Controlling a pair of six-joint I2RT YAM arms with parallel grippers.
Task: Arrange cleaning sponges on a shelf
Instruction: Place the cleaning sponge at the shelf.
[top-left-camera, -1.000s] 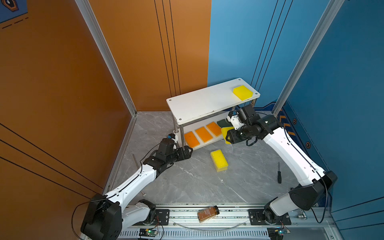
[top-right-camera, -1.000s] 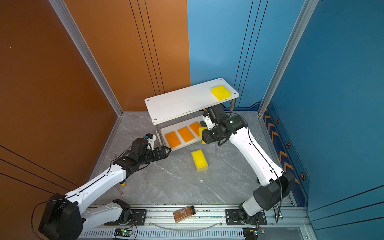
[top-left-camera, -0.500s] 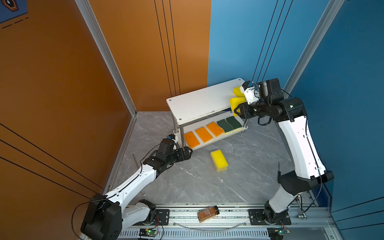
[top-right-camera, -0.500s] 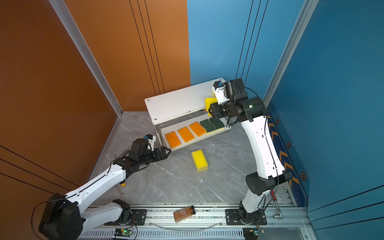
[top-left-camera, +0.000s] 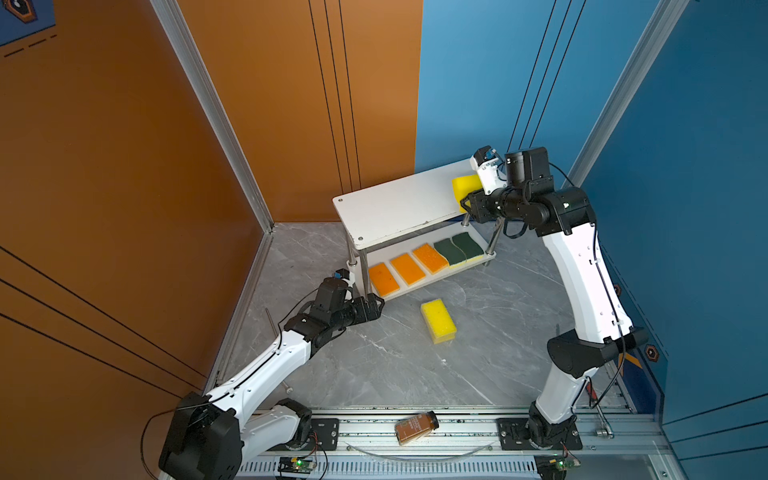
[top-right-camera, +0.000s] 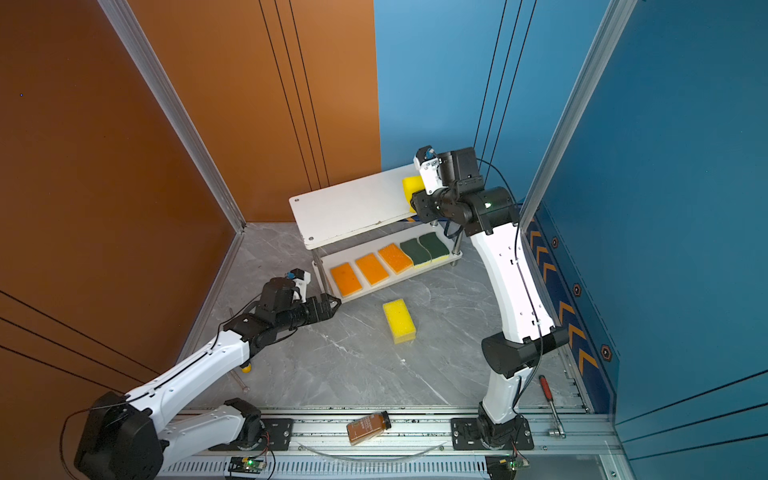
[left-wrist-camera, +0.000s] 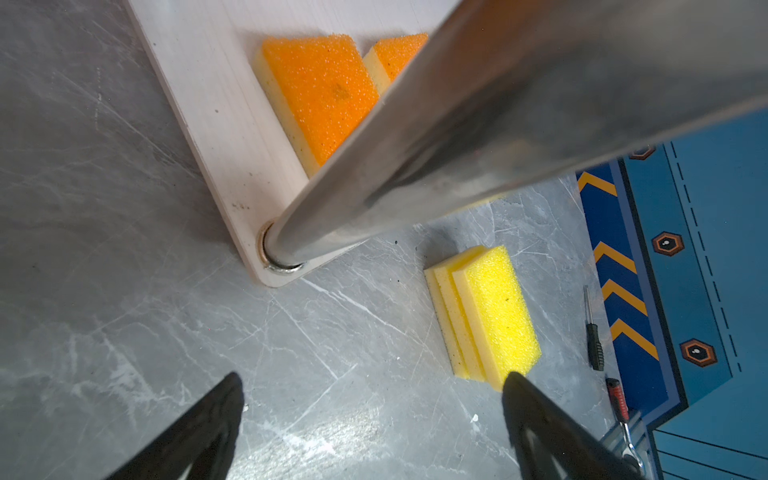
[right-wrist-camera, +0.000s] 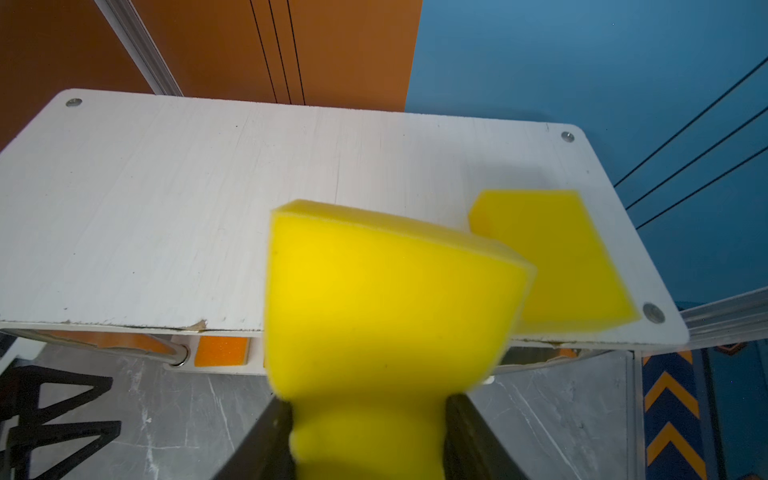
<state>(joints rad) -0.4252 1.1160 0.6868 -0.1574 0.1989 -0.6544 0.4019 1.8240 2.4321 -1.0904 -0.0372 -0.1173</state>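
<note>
The held yellow sponge (right-wrist-camera: 386, 299) is pinched at its near end between the two fingers of the right hand (right-wrist-camera: 368, 405), which squeeze the foam in; it hangs over the front edge of the shelf (top-left-camera: 395, 208), at the 3 o'clock end of the upper board. Just beside it, toward 2 o'clock, a second yellow sponge (right-wrist-camera: 557, 257) lies flat on that board, close to the corner screw. On the lower board three orange sponges (top-left-camera: 408, 269) lie side by side, with two green-topped sponges (top-left-camera: 459, 248) next to them at the 3 o'clock end. A stack of yellow sponges (top-left-camera: 438, 322) sits on the grey marbled tabletop (top-left-camera: 374, 365), at about 6 o'clock from the shelf and well apart from both hands. The left hand (left-wrist-camera: 374, 376) is spread and empty, low over the tabletop near the shelf's leg at 8 o'clock. A brown bottle (top-left-camera: 417, 427) lies on its side on the front rail at 6 o'clock, and a red-handled tool (top-right-camera: 550, 399) lies at 4 o'clock. Orange wall panels close the cell on one side – blue ones on the other.
</note>
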